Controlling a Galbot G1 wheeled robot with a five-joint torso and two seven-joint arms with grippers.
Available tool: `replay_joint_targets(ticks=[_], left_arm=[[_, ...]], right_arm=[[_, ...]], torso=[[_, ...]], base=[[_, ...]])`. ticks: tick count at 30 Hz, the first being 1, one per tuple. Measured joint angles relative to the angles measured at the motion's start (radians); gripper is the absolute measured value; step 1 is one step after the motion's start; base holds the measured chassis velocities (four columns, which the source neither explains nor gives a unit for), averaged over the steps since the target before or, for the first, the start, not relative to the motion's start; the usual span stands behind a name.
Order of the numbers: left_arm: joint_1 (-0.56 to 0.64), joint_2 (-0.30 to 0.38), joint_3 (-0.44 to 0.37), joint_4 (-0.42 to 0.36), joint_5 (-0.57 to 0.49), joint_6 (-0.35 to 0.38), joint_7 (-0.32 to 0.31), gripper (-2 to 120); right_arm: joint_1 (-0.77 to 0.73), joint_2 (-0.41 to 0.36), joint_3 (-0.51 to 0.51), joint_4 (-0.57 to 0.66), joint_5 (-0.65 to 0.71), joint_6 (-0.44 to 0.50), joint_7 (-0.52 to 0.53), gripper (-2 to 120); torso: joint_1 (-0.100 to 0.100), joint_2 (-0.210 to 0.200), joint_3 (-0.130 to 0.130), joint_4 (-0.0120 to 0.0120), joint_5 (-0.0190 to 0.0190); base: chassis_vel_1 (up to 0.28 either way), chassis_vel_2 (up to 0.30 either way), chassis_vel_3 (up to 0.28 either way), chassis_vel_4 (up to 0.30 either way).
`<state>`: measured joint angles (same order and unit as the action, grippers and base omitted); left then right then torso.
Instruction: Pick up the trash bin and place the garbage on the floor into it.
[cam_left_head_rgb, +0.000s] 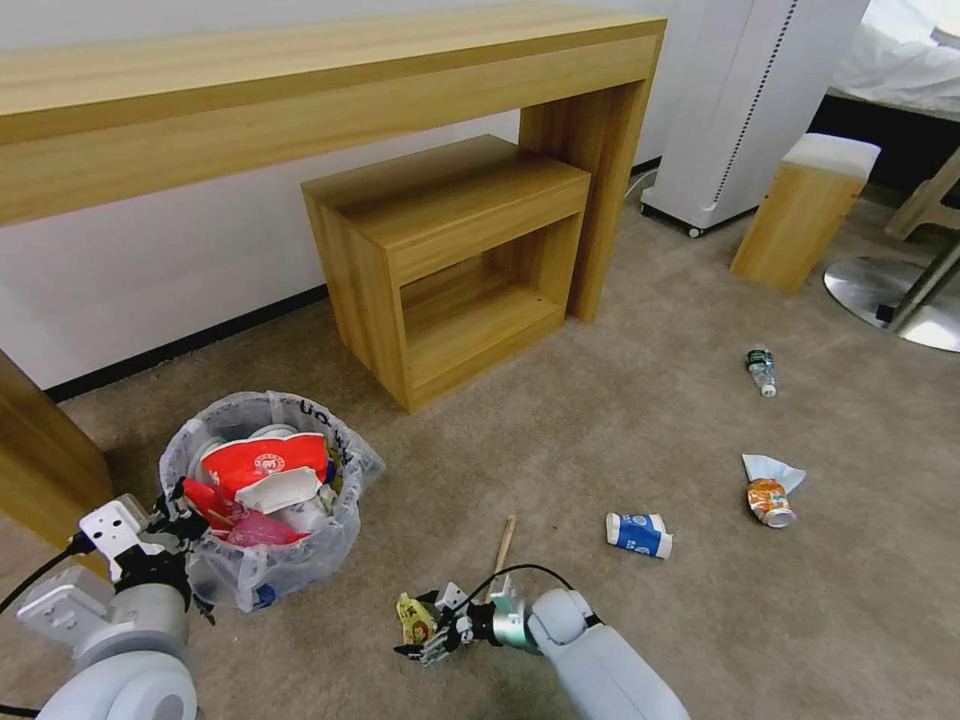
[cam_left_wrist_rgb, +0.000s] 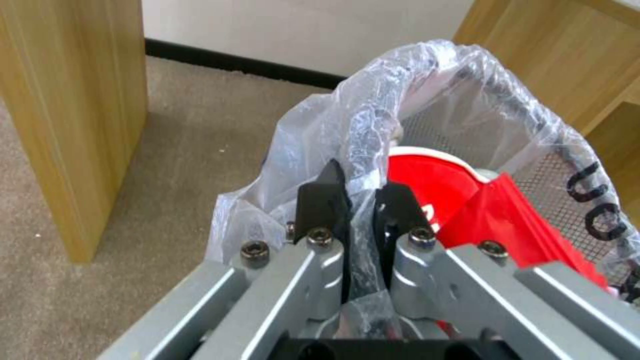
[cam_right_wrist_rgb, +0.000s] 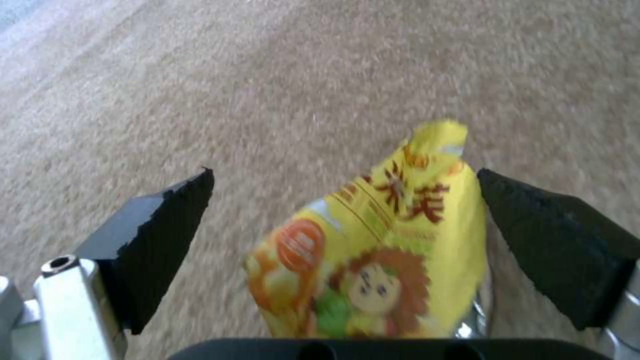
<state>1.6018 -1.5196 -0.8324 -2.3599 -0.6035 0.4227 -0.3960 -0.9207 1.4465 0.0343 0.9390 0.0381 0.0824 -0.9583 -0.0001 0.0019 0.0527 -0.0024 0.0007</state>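
Note:
The trash bin (cam_left_head_rgb: 265, 500), lined with a crinkled clear bag (cam_left_wrist_rgb: 427, 100), stands on the beige carpet at lower left. It holds a red-white paper bowl (cam_left_head_rgb: 265, 462) and red packets (cam_left_wrist_rgb: 513, 220). My left gripper (cam_left_head_rgb: 175, 505) (cam_left_wrist_rgb: 360, 185) is shut on the bin's bagged rim. Low over the floor (cam_right_wrist_rgb: 300, 75) in front of me, my right gripper (cam_left_head_rgb: 425, 635) (cam_right_wrist_rgb: 343, 172) is open, its fingers either side of a yellow snack wrapper (cam_left_head_rgb: 413, 618) (cam_right_wrist_rgb: 387, 250). More garbage lies to the right: a wooden stick (cam_left_head_rgb: 504, 545), a blue-white carton (cam_left_head_rgb: 638, 533), an orange crushed can (cam_left_head_rgb: 771, 500) and a small bottle (cam_left_head_rgb: 762, 371).
A small wooden cabinet (cam_left_head_rgb: 450, 260) sits under the long desk (cam_left_head_rgb: 300, 80) behind the bin, and a desk leg (cam_left_head_rgb: 45, 460) rises just left of the bin. A white appliance (cam_left_head_rgb: 740, 110), a wooden stool (cam_left_head_rgb: 805, 210) and a round metal chair base (cam_left_head_rgb: 890, 300) stand at far right.

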Motion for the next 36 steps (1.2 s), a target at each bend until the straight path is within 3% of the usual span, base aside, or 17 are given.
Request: replay_joint_targets(ticks=[11, 29, 36], left_arm=[[0.008, 0.001, 0.000, -0.009, 0.005, 0.000, 0.000, 3], [0.015, 0.001, -0.006, -0.012, 0.008, -0.003, 0.001, 3], [0.014, 0.001, -0.007, -0.008, 0.008, -0.005, 0.003, 3]], right_arm=[[0.013, 0.032, 0.005, -0.053, -0.077, -0.001, 0.066, 100], [0.058, 0.120, 0.022, -0.161, -0.120, 0.023, 0.065, 100], [0.068, 0.131, 0.029, -0.184, -0.138, 0.025, 0.054, 78]], torso=[[0.000, 0.000, 0.000, 0.0000, 0.0001], [0.000, 0.000, 0.000, 0.0001, 0.0001], [0.000, 0.000, 0.000, 0.0000, 0.0000]], base=[[0.000, 0.000, 0.000, 0.000], [0.000, 0.000, 0.000, 0.000], [0.000, 0.000, 0.000, 0.000]])
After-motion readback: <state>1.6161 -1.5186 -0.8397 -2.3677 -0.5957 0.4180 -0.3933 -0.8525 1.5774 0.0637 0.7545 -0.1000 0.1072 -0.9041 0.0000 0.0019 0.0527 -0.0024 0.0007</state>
